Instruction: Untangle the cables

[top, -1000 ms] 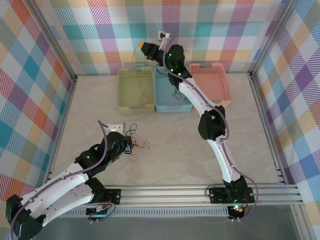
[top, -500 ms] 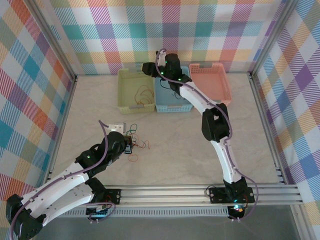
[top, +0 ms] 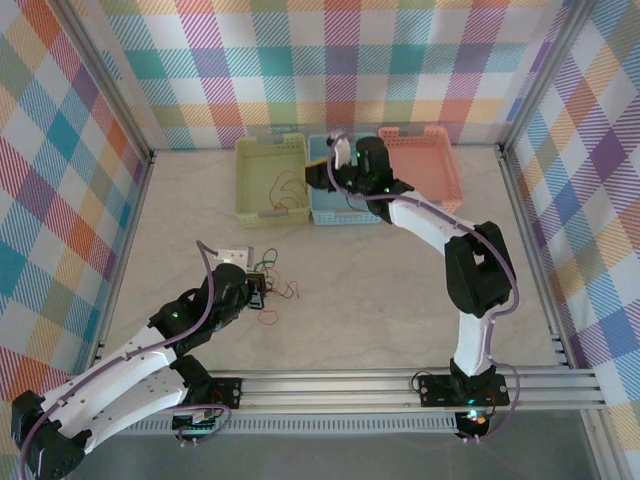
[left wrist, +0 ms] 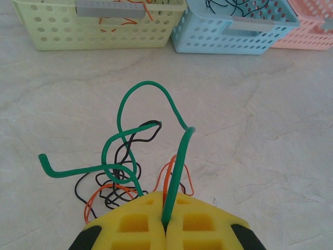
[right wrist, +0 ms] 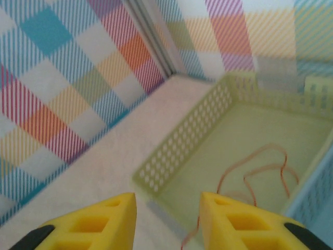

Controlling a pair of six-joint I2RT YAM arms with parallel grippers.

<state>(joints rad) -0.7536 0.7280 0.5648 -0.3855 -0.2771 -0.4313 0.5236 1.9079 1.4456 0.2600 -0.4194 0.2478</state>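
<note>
Pinching green cable [left wrist: 148, 86] tight in left gripper [left wrist: 165, 229], tangle [left wrist: 115, 183] at its 10 o'clock; holding right gripper [right wrist: 169, 208] parted and empty, orange cable [right wrist: 260, 166] in yellow basket [right wrist: 182, 140] at 2 o'clock

This is a robotics lab test cell. A pale marble-patterned counter [top: 400, 290] is boxed in by bright checked fabric walls [top: 400, 60] on aluminium posts [top: 105, 75]. A white left arm [top: 120, 370] and right arm [top: 430, 225] are bolted to an aluminium rail [top: 350, 385] at the near edge. Yellow-green [top: 243, 180], blue [top: 345, 215] and pink [top: 440, 160] sorting baskets line the far side.
</note>
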